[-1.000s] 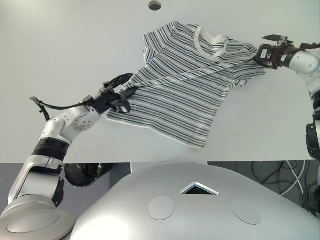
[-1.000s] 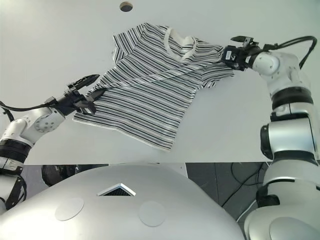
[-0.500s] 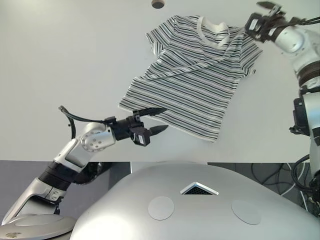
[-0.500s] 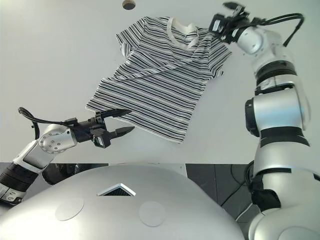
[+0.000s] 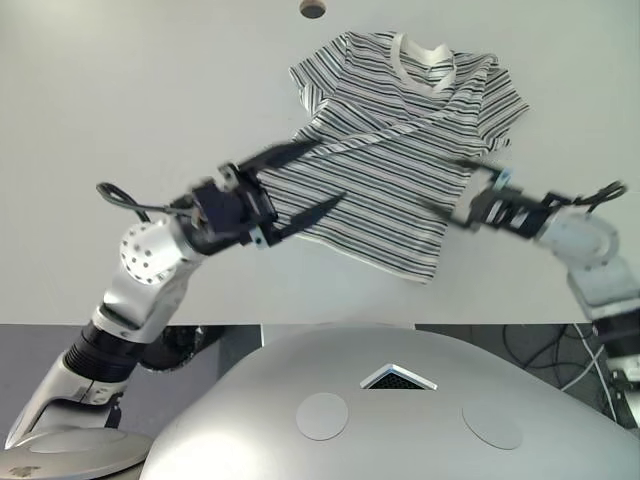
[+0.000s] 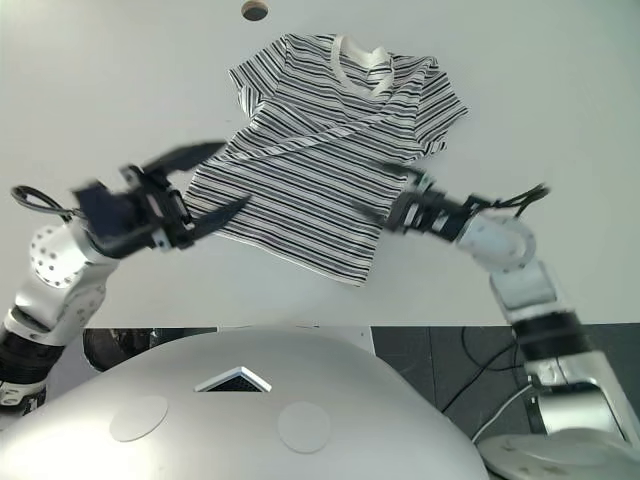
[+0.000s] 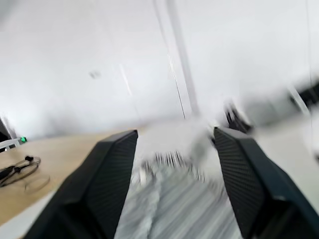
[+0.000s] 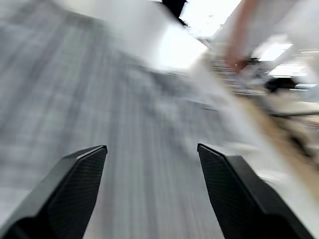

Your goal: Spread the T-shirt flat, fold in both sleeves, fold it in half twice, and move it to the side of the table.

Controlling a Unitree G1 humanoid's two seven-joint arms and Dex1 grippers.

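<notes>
Right, I see the T-shirt [image 5: 400,150] lying on the white bench [image 5: 120,90], mostly flat with a diagonal crease across the chest, its collar at the far end from both sets of fingers. My left gripper [image 5: 330,170] hangs at one side of the hem, fingers [image 7: 112,184] spread wide and holding nothing (the upper tip is over the stripes). My right gripper [image 5: 440,185] hangs at the opposite side, fingers [image 8: 75,189] likewise apart and empty, with the hem between the two.

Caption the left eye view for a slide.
Left gripper and right gripper, both open, beside the creased striped T-shirt on the table.
</notes>
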